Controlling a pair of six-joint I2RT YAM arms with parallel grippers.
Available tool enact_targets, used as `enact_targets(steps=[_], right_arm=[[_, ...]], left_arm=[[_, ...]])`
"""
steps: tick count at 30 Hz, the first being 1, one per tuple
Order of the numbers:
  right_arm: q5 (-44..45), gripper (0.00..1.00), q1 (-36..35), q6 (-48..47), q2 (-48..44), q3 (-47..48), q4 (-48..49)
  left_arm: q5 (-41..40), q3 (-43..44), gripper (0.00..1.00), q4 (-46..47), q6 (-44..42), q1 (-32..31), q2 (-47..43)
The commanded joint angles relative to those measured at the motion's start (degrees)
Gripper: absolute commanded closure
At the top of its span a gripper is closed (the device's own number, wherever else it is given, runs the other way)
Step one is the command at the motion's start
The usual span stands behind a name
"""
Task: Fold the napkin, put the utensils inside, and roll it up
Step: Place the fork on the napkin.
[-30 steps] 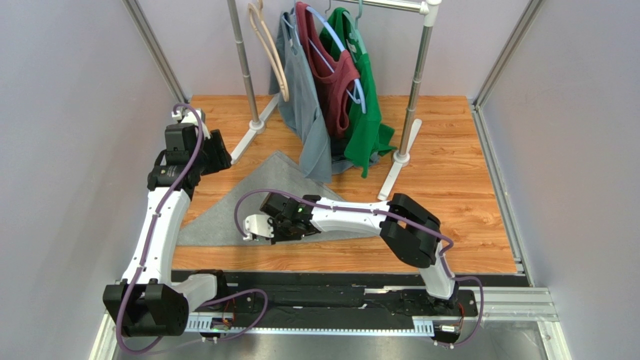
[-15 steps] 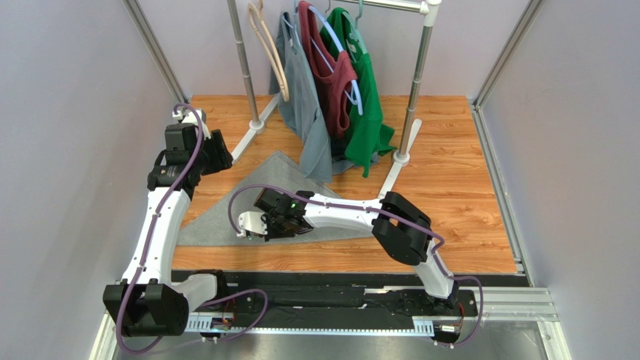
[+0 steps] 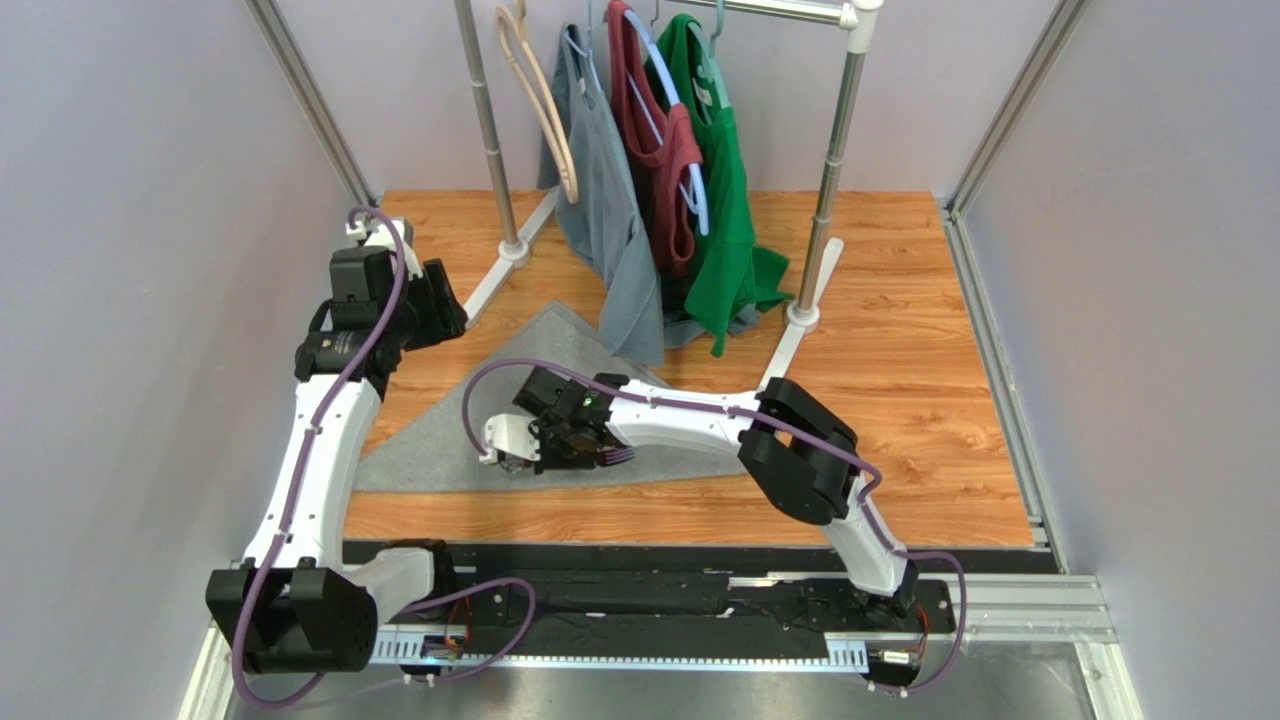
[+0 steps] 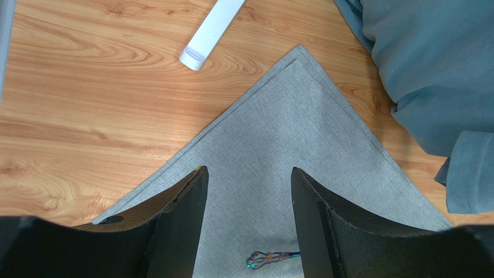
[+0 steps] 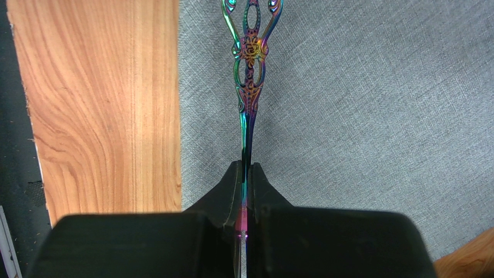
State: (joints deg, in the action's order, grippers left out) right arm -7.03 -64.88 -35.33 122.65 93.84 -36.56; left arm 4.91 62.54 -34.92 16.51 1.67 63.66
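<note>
A wood-grain surface (image 3: 902,300) fills the robot cell, and at its far side we see a metal garment rack (image 3: 831,165) hung with a grey shirt (image 3: 609,225), a maroon top (image 3: 661,150) and a green shirt (image 3: 729,225). A bare wooden hanger (image 3: 549,120) hangs beside them.

In front of the rack lies the napkin (image 3: 436,443). This heather-grey cloth is folded into a broad triangle, flat on the wood. Its apex points toward the rack and its long edge runs parallel to the near edge of the surface. One corner of the grey shirt hangs beside the cloth near the apex.

The right arm reaches leftward across the napkin's near half, while the left arm stands raised at the far left.

We find the left gripper (image 4: 248,171) open, its dark fingers spread and holding nothing. It is poised above the napkin's left flank with the apex ahead of it.

The right gripper (image 5: 244,165) is clamped on the thin stem of a slim iridescent utensil (image 5: 250,52). The utensil's ornate openwork end projects forward over the cloth, just inside the napkin's edge where grey weave meets wood. Its other end sticks out past the gripper, and we cannot tell whether it touches the cloth.
</note>
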Motion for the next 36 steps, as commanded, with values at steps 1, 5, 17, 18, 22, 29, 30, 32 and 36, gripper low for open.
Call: enact_targets(steps=[1,5,17,18,22,29,30,32,36], right_arm=[[0.35,1.0,0.46,2.28,0.84,2.84,-0.09],[1.22,1.0,0.55,3.25,1.97,3.8,-0.53],[0.7,0.8,0.63,6.41,2.68,6.62,-3.17],[0.79,0.77,0.72,6.68,2.33,6.44,-2.65],[0.61,0.71,0.81,8.52,-1.43,4.69,-0.19],[0.35,0.64,1.34,13.7,-12.05,-2.51,6.57],[0.7,0.64,1.34,16.15,-13.74,-5.13,7.54],[1.66,0.63,1.34,19.5,-20.04,-8.04,11.04],[11.03,0.63,1.77,28.37,-31.29,-19.47,18.27]], left_arm=[[1.16,0.03,0.36,1.43,0.8,0.53,-0.64],[1.42,0.12,0.36,1.52,0.8,0.53,-0.38],[1.33,0.03,0.36,1.43,0.71,0.53,-0.2],[1.33,0.12,0.36,1.43,0.71,0.61,-0.11],[1.07,-0.05,0.36,1.43,0.71,0.53,-0.11],[1.16,0.04,0.36,1.52,0.8,0.61,-0.11],[0.81,-0.05,0.36,1.52,0.63,0.53,-0.11],[0.72,0.03,0.36,1.52,0.63,0.53,-0.11],[0.63,0.03,0.36,1.52,0.54,0.53,-0.29]])
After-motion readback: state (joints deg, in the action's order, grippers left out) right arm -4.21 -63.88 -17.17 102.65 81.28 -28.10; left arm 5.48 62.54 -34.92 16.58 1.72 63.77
